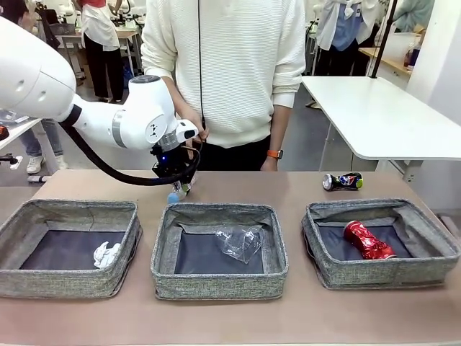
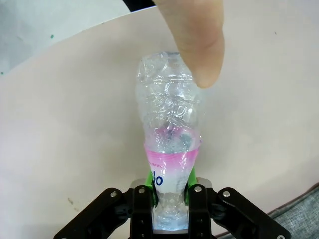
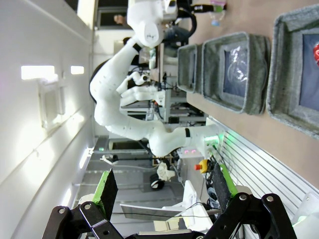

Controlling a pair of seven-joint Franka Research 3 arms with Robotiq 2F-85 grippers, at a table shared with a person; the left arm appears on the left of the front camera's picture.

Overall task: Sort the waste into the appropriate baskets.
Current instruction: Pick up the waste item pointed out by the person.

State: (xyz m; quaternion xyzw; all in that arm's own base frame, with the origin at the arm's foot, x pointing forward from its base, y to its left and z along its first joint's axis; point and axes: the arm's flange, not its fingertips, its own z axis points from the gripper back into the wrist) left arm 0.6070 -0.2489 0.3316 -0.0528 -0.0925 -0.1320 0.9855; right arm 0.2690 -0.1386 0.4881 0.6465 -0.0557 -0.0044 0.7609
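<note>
Left end effector [image 2: 172, 190]: clamped on bottle [image 2: 169, 114].
Right end effector [image 3: 163, 186]: apart, empty.
Risk: finger [image 2: 192, 35] at 12 o'clock touches bottle; it may slip out.

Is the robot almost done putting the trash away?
Over halfway. Done: paper ball in the left basket, plastic cup in the middle basket, red can in the right basket. In hand: the left gripper grips the bottle behind the middle basket. Left: the dark-blue can lies on the table, outside the baskets.
</note>
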